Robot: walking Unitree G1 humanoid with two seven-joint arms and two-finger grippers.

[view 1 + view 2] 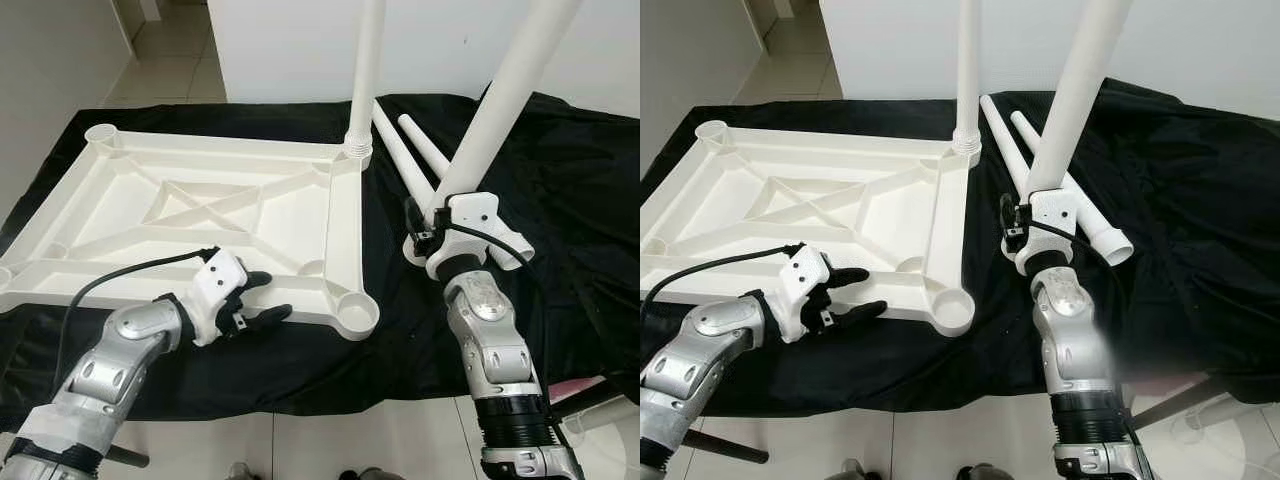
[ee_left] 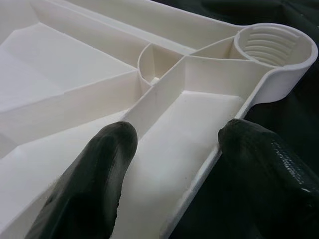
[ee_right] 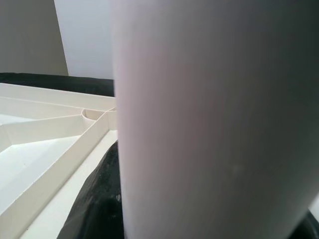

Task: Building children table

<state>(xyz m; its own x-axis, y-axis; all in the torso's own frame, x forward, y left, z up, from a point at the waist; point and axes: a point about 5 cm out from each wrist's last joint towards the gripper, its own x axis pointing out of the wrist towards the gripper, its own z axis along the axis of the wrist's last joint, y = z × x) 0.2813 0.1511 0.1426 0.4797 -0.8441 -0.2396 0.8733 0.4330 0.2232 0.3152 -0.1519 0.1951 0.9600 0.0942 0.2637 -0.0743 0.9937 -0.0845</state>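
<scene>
The white tabletop [image 1: 200, 200] lies upside down on a black cloth. One white leg [image 1: 366, 70] stands upright in its far right corner socket. My right gripper [image 1: 438, 218] is shut on a second white leg [image 1: 500, 100], which it holds tilted up to the right of the tabletop; that leg [image 3: 209, 124] looms close in the right wrist view. At the tabletop's near edge my left gripper [image 1: 268, 298] is open. Its fingers [image 2: 112, 149] straddle the near rim, a short way from the near right corner socket [image 2: 271, 45], which holds nothing.
Two more white legs [image 1: 405, 165] lie on the black cloth [image 1: 580, 200] behind my right gripper. The far left socket [image 1: 100, 132] holds no leg. A white wall stands behind the table, with tiled floor [image 1: 180, 60] at far left and below the near edge.
</scene>
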